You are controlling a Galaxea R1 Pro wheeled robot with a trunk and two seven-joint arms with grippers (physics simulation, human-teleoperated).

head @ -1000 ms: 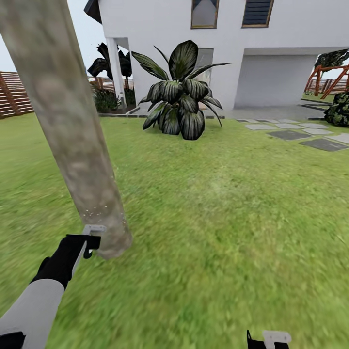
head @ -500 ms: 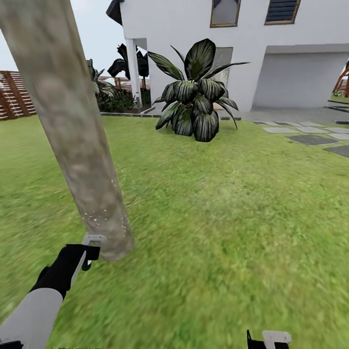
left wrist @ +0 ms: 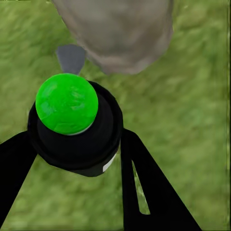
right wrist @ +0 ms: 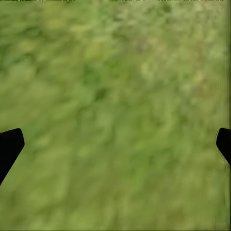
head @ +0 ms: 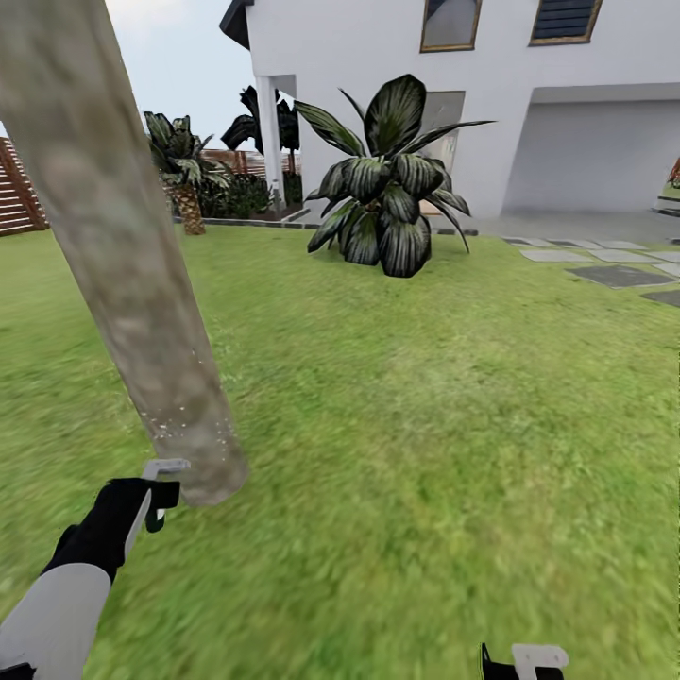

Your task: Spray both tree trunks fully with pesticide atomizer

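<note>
A thick mottled grey-tan tree trunk (head: pixel 123 274) leans across the left of the head view and meets the lawn (head: pixel 425 425) at its foot. Fine white pesticide specks (head: pixel 184 430) dot its lowest part. My left gripper (head: pixel 151 496) is shut on the pesticide atomizer (left wrist: pixel 77 134), a black bottle with a green cap (left wrist: pixel 67 103) and a grey nozzle (left wrist: pixel 71 57) pointing at the trunk's base (left wrist: pixel 120 33), very close to it. My right gripper (right wrist: pixel 115 144) hangs open over bare grass, and its tip (head: pixel 524 661) pokes in at the head view's lower edge.
A big dark-leaved plant (head: pixel 387 203) stands mid-lawn before a white house (head: pixel 491 104). A small scaly palm (head: pixel 181 175) and a slatted wooden fence (head: pixel 14 194) lie far left. Grey stepping stones (head: pixel 614 274) cross the grass at right.
The head view has swung left, so house and plant slid right and the palm came into sight. More white specks speckle the trunk's foot than a second ago. The atomizer stays gripped.
</note>
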